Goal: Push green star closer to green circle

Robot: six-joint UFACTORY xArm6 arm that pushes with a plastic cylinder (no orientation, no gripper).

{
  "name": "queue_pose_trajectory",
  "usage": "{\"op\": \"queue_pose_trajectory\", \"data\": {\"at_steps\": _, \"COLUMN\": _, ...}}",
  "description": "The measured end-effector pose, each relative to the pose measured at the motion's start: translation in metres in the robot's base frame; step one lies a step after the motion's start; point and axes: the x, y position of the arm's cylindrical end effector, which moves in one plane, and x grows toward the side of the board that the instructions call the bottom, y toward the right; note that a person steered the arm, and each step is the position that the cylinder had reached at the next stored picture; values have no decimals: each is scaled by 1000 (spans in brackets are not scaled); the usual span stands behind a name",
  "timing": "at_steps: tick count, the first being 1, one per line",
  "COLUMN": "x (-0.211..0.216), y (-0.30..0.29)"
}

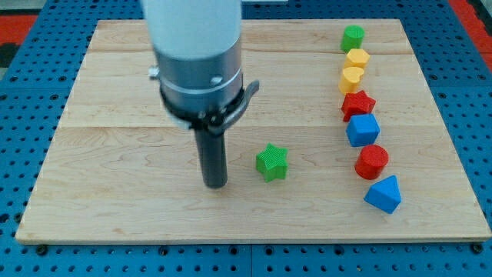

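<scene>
The green star [271, 162] lies on the wooden board [115, 177], a little right of the middle and toward the view's bottom. The green circle [353, 37] is a round green block at the top right, the top of a column of blocks. My tip [214, 185] rests on the board just left of the green star, with a small gap between them. The rod hangs from the large white and grey arm end that fills the view's upper middle.
Below the green circle a column runs down the right side: a yellow hexagon [357, 58], a yellow block [351, 78], a red star [358, 104], a blue cube [362, 130], a red cylinder [372, 161], a blue triangle [383, 194].
</scene>
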Motion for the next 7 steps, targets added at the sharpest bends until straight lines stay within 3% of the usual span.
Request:
{"op": "queue_pose_trajectory", "data": {"at_steps": 2, "x": -28, "y": 99}}
{"op": "queue_pose_trajectory", "data": {"at_steps": 5, "x": -168, "y": 25}}
{"op": "queue_pose_trajectory", "data": {"at_steps": 6, "x": -196, "y": 11}}
{"op": "queue_pose_trajectory", "data": {"at_steps": 7, "x": -188, "y": 8}}
